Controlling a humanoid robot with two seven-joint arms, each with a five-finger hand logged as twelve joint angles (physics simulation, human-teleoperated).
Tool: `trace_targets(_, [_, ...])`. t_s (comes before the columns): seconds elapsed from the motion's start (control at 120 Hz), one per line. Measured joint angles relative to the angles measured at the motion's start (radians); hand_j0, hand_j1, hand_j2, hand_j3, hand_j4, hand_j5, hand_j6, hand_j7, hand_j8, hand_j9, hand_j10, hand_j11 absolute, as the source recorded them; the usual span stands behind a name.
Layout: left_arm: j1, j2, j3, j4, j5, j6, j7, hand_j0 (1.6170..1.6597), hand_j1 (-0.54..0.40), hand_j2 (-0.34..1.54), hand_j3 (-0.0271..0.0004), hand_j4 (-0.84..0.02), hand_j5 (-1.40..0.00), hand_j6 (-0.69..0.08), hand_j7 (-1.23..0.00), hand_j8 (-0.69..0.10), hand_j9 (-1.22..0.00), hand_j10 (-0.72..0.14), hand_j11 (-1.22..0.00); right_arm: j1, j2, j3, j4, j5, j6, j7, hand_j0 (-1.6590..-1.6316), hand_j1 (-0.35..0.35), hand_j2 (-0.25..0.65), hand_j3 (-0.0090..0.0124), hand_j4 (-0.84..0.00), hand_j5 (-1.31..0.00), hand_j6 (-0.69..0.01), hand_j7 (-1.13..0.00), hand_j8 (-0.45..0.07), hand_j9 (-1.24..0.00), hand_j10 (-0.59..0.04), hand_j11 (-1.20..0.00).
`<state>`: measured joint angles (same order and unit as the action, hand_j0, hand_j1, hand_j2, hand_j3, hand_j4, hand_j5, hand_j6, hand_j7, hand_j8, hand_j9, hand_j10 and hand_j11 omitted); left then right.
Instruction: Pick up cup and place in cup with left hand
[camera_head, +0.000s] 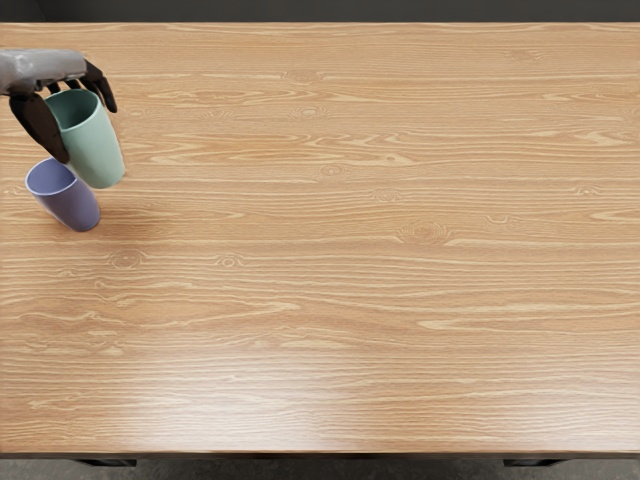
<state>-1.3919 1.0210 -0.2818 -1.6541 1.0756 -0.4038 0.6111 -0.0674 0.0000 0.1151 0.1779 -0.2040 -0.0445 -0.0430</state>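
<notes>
Mint-green cup (98, 148): you have it gripped in the left hand (60, 70), beyond and to the right of the purple cup (74, 207) on the wood-grain table (350, 300). Note your hand's pose: knuckles up, thumb along the cup's near-left side, fingers curled down around its far side.

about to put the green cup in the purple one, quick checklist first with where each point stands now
1. Grip of the grey-and-black left hand on the tapered pale green cup: ok, thumb on one side, fingers on the other.
2. Smaller-looking purple cup, mouth up and uncovered: ok.
3. Green cup lined up over the purple cup's mouth: not ok, it sits up and to the right of it in view.
4. Clear gap between the cups: cannot tell, their outlines meet in view.
5. Green cup narrow enough to go in: cannot tell, it may just be nearer the camera.
</notes>
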Motion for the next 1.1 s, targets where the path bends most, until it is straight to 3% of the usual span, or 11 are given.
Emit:
trace_targets(0.25, [0.0,0.033,0.001,0.015,0.003,-0.005,0.0,1.6552,-0.15,0.12,0.0,-0.434,-0.61,-0.305,-0.6,-0.266,-0.6,-0.397,-0.6,0.0,0.0,0.0,0.0,0.0,0.0,0.0,-1.6581,-0.321,-0.005,0.0,-0.024,-0.03,-0.024,-0.03,-0.024,-0.03,-0.024,-0.03])
trace_targets(0.683, [0.011,-0.01,0.016,0.131,0.072,-0.005,0.0,1.6556,-0.147,0.12,0.0,-0.436,-0.6,-0.306,-0.6,-0.266,-0.6,-0.399,-0.59,0.0,0.0,0.0,0.0,0.0,0.0,0.0,-1.6581,-0.32,-0.005,0.0,-0.024,-0.03,-0.024,-0.03,-0.024,-0.03,-0.024,-0.03])
trace_targets(1.1, [0.02,-0.024,0.049,0.152,0.093,0.002,0.0,1.6553,-0.156,0.12,0.0,-0.431,-0.61,-0.303,-0.59,-0.26,-0.6,-0.393,-0.59,0.0,0.0,0.0,0.0,0.0,0.0,0.0,-1.6581,-0.32,-0.005,0.0,-0.024,-0.03,-0.024,-0.03,-0.024,-0.03,-0.024,-0.03])
